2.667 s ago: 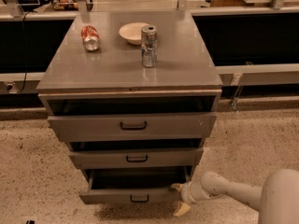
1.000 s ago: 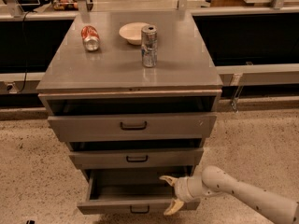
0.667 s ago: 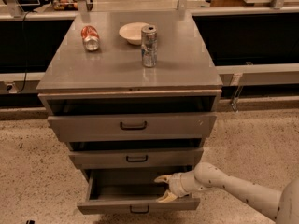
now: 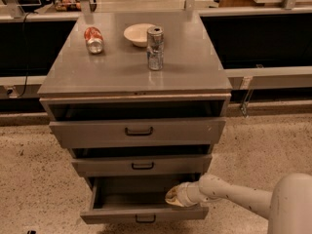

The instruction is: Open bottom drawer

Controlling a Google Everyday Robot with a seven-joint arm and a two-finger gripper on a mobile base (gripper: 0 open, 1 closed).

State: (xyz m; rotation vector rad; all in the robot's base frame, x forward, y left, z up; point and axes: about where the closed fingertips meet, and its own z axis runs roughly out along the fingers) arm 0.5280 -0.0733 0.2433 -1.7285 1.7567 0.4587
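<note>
The bottom drawer (image 4: 141, 214) is the lowest of three grey metal drawers in the cabinet. It stands pulled out, with its grey inside showing and a small black bar handle (image 4: 146, 220) at the centre of its front panel. My gripper (image 4: 171, 197) comes in from the lower right on a white arm (image 4: 234, 194). It reaches over the right part of the front panel into the open drawer.
The middle drawer (image 4: 142, 165) and top drawer (image 4: 138, 130) are each slightly ajar. On the cabinet top (image 4: 122, 67) lie a tipped red can (image 4: 93, 39), a white bowl (image 4: 138, 33) and an upright silver can (image 4: 155, 48). Speckled floor surrounds the cabinet.
The bottom drawer has come further out than it was 2.7 s ago. My gripper has moved left from the drawer's right edge to inside the open drawer.
</note>
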